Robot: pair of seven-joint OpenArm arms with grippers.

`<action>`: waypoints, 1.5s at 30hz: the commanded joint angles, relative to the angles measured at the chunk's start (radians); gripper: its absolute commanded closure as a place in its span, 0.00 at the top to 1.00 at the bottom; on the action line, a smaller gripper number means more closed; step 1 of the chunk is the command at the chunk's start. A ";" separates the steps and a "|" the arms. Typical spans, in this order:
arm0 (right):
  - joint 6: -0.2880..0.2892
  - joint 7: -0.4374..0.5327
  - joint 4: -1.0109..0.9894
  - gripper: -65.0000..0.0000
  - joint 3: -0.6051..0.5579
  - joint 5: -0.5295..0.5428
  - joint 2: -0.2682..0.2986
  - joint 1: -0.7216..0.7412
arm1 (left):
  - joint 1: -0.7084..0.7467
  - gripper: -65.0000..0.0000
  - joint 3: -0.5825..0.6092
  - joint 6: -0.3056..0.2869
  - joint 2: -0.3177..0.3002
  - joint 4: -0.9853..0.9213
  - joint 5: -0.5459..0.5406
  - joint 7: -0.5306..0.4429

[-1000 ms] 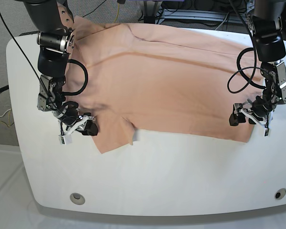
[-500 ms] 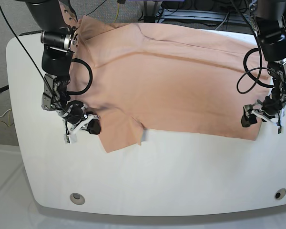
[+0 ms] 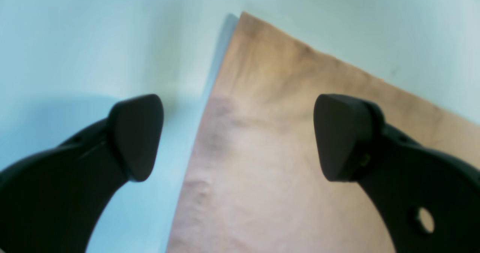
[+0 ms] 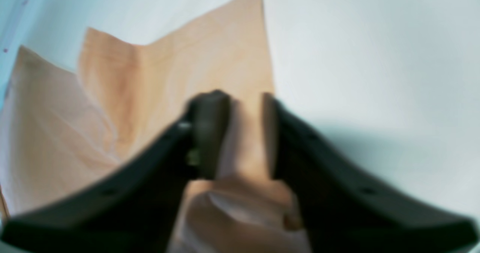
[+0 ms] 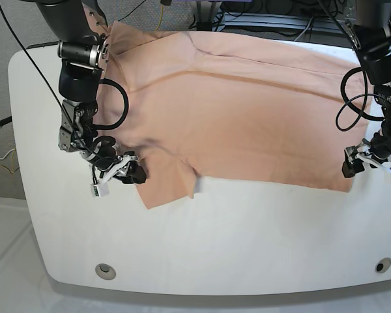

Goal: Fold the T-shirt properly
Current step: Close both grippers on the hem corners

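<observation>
Only soft peach T-shirt [image 5: 241, 117], left end effector [image 3: 236, 136] wide, right end effector [image 4: 243, 133] around sleeve.

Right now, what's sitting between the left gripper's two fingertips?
In the left wrist view the left gripper stands open; between its fingertips lie the T-shirt corner edge and a strip of bare white table.

The base view is looking down from the front over the whole desk [image 5: 202, 241]; each wrist view is peering past its own claw, close above cloth the base view also shows.
</observation>
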 commanded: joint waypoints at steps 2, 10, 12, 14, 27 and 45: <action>-0.017 -0.013 -0.002 0.33 0.001 -0.020 0.010 0.021 | -0.050 0.91 0.038 -0.011 -0.024 -0.085 0.004 -0.041; -0.017 -0.018 -0.008 0.02 -0.002 -0.026 0.009 0.024 | -0.050 0.91 0.069 -0.006 -0.024 -0.137 0.018 -0.053; -0.017 -0.022 -0.007 0.00 -0.001 -0.026 0.010 0.025 | -0.048 0.90 0.067 -0.006 -0.023 -0.133 0.015 -0.052; -0.017 -0.016 0.002 0.00 -0.002 -0.017 0.008 0.017 | -0.042 0.90 0.054 -0.005 -0.021 -0.113 0.005 -0.040; -0.017 -0.014 0.009 0.19 -0.003 -0.011 0.005 0.013 | -0.038 0.73 0.069 0.002 -0.013 -0.093 0.004 -0.039; -0.017 -0.034 0.010 0.27 -0.005 -0.012 0.001 0.001 | -0.054 0.98 0.083 -0.004 -0.021 -0.110 0.004 -0.085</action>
